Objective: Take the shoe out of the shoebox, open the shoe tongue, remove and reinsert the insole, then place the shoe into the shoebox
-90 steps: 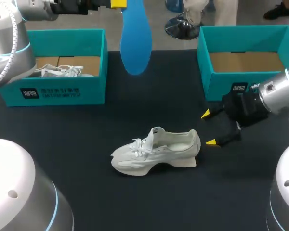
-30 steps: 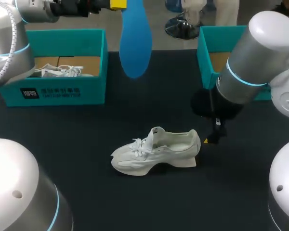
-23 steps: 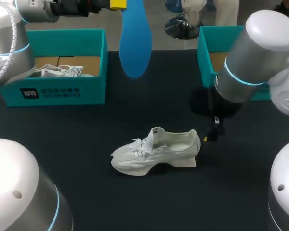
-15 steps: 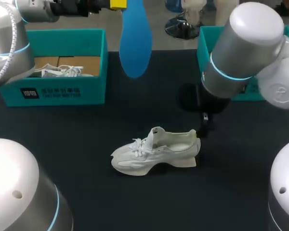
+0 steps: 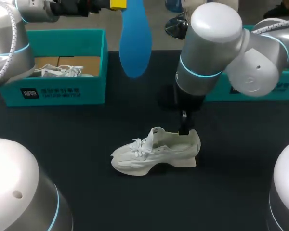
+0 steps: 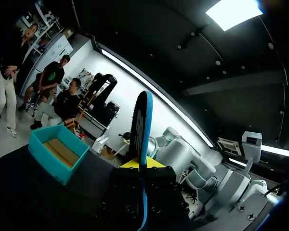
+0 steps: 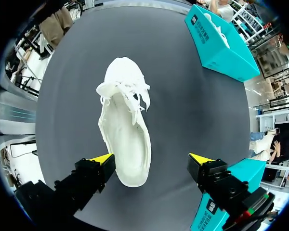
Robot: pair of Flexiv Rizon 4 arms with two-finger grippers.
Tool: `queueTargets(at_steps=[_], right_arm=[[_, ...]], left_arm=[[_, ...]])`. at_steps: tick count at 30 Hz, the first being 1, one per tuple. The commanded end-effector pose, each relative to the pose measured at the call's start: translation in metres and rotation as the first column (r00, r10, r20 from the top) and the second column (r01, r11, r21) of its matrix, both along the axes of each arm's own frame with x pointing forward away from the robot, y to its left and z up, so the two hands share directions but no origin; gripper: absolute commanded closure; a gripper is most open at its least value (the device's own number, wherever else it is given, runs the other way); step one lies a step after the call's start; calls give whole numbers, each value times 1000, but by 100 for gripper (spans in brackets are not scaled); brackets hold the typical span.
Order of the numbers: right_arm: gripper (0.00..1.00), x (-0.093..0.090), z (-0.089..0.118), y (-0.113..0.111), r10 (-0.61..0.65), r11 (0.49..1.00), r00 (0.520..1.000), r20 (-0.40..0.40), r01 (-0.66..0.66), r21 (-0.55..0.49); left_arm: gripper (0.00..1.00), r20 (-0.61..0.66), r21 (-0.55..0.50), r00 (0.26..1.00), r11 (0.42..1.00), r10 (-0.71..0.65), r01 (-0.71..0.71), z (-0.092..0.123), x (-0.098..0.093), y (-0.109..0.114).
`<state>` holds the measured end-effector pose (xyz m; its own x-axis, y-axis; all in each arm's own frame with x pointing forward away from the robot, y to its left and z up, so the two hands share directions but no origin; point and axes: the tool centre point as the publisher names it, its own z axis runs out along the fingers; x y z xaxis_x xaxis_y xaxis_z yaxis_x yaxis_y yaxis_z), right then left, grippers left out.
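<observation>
head view, white shoe (image 5: 154, 151), blue insole (image 5: 136, 38)

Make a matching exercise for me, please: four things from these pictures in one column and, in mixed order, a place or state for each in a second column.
Things
1. insole
2. shoe
3. left shoebox
4. right gripper

Places or states
A. open, above the shoe's heel
B. contains a second shoe
C. held up by the left gripper
D. stands on its sole on the table

Pairs: 1-C, 2-D, 3-B, 4-A
</observation>
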<state>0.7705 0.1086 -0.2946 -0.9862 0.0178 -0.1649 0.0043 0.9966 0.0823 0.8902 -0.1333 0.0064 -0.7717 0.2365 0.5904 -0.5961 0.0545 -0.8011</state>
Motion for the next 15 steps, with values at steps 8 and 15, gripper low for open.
queueTargets(at_steps=[8, 15], right_arm=[[0, 10, -38, 15, -40, 997, 999, -20, 39, -67], [0, 14, -61, 14, -28, 996, 999, -22, 26, -87]], left_arm=[[100, 1, 0, 1000, 1000, -2, 2, 0, 1, 0], [100, 1, 0, 1000, 1000, -2, 2, 0, 1, 0]])
